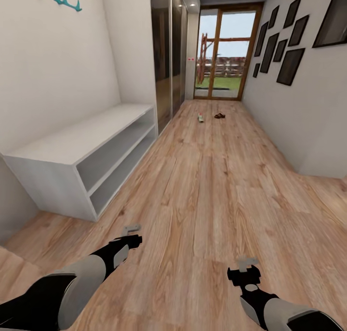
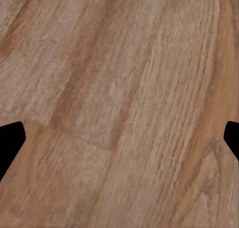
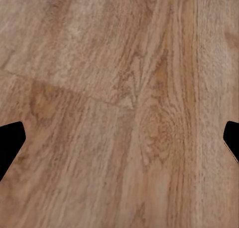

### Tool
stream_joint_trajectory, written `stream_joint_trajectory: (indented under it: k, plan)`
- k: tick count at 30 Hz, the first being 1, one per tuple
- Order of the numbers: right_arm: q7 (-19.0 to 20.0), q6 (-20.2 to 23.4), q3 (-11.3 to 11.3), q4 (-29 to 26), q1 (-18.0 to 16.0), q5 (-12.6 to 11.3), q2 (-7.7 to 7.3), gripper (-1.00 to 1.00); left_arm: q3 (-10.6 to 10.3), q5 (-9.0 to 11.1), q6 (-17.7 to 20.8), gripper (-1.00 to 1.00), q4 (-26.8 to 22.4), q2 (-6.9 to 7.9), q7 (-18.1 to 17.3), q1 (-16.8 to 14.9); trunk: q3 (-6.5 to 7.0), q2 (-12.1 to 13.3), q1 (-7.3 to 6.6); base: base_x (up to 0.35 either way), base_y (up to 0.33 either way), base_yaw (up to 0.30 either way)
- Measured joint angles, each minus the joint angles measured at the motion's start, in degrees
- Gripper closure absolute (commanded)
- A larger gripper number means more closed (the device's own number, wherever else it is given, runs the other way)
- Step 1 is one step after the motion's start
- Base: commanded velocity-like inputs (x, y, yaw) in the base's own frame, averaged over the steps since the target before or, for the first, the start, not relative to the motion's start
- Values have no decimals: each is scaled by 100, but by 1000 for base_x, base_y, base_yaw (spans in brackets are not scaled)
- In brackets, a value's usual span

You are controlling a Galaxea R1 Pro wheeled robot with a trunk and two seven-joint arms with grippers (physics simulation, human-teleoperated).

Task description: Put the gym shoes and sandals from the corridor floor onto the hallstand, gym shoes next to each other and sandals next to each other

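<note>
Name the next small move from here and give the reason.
Probably drive the base forward down the corridor. The shoes and sandals lie far ahead near the glass door, well beyond either arm. The left gripper and right gripper hang low over bare floor, jaws apart and empty. The hallstand stands on the left, its shelves without footwear.

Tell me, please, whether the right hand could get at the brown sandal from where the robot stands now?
Probably not: the sandal lies far down the floor near the glass door, while the right hand hangs open close to the robot.
</note>
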Motion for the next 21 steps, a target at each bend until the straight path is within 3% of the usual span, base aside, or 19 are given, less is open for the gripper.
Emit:
stream_joint_trajectory:
  k: [12,21]
  plan:
    - [0,-7,0,0,-3,-7,8,-100,1,-3,-1,-100,0,0,0,0,0,0,0,350,0,-13]
    - [0,-9,0,0,-3,-8,8,-100,1,-6,-1,-100,1,-1,0,0,0,0,0,350,0,-189]
